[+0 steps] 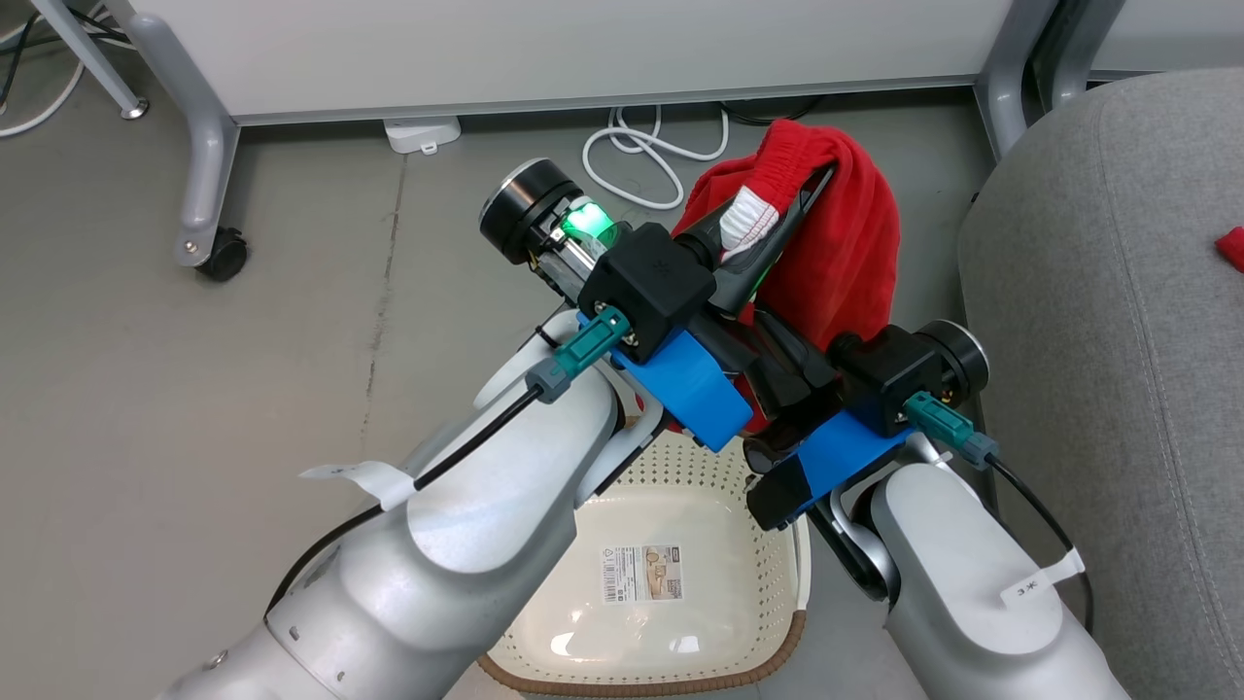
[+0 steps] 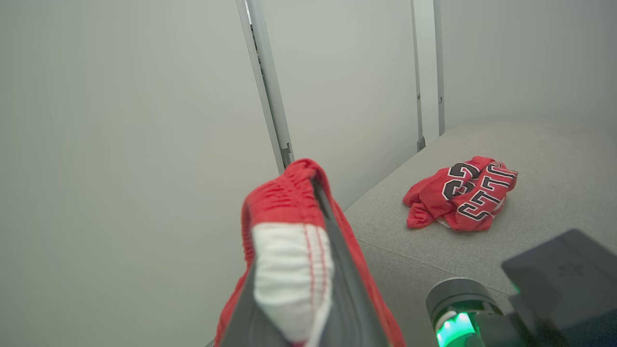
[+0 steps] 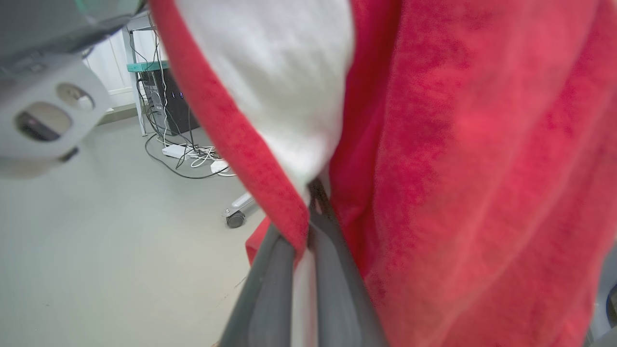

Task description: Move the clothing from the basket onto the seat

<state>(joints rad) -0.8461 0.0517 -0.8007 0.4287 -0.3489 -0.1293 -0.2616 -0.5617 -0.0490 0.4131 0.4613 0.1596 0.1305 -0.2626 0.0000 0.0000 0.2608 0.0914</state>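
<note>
A red garment with a broad white stripe (image 1: 836, 243) hangs in the air beyond the basket and left of the seat. My left gripper (image 1: 777, 219) is shut on its waistband, which drapes over the fingers (image 2: 347, 289). My right gripper (image 3: 308, 226) is shut on the garment's red and white edge (image 3: 270, 86); in the head view its fingers are mostly hidden under the left wrist. The cream basket (image 1: 680, 467) sits below my arms with only a label in it. The red jersey (image 2: 462, 193) lies crumpled on the grey seat (image 2: 530, 226), its corner showing as a red bit (image 1: 1232, 248). The seat (image 1: 1098, 340) is at the right.
White panels on grey legs stand ahead, with a caster (image 1: 222, 255) at the left. A coiled white cable (image 1: 641, 156) and a white adapter (image 1: 423, 133) lie on the floor by the panel. A power strip with cables (image 3: 193, 154) lies farther off.
</note>
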